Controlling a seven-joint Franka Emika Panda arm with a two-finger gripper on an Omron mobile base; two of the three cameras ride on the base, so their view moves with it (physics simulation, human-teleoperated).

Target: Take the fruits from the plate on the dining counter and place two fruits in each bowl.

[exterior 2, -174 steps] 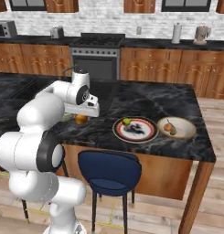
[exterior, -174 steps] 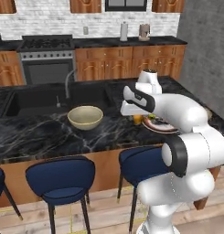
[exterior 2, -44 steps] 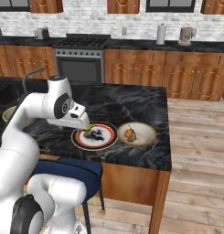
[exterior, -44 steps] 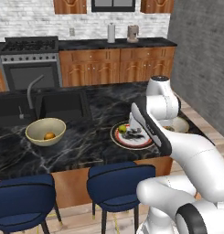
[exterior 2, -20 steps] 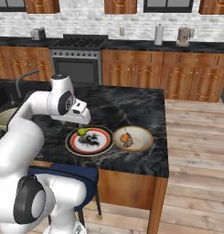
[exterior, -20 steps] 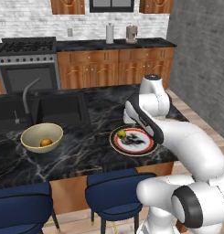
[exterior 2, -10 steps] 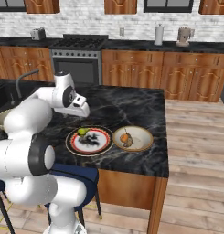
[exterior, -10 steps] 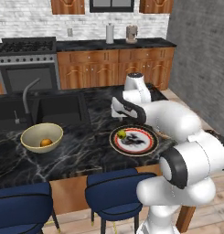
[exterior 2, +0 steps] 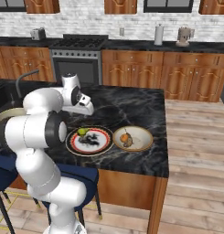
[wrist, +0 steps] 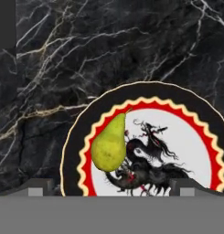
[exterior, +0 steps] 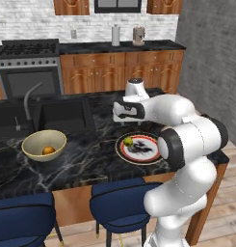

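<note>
The red-rimmed plate (exterior: 149,155) (exterior 2: 100,144) (wrist: 195,137) lies on the black marble dining counter (exterior: 85,159) (exterior 2: 131,107). One yellow-green fruit (exterior: 128,141) (exterior 2: 82,132) (wrist: 109,144) rests on the plate's left part. My gripper (exterior: 120,116) (exterior 2: 89,111) (wrist: 113,189) hovers over the counter just behind the plate, open and empty, its fingertips (wrist: 40,186) wide apart. The deep cream bowl (exterior: 33,142) (exterior 2: 4,117) holds an orange fruit (exterior: 48,150). To the plate's right, the shallow off-white bowl (exterior 2: 141,137) holds an orange fruit (exterior 2: 125,138) and a brownish one beside it.
A sink with a faucet (exterior: 29,99) is set in the counter behind the deep bowl. Blue stools (exterior: 120,205) (exterior 2: 83,176) stand at the counter's near side. The counter's right end (exterior 2: 164,137) drops to the wooden floor. A stove (exterior: 30,67) and cabinets line the back wall.
The arm has folded in and the hand has shifted left and turned over the counter behind the plate. The yellow-green fruit has stayed on the plate, and the gripper is still empty.
</note>
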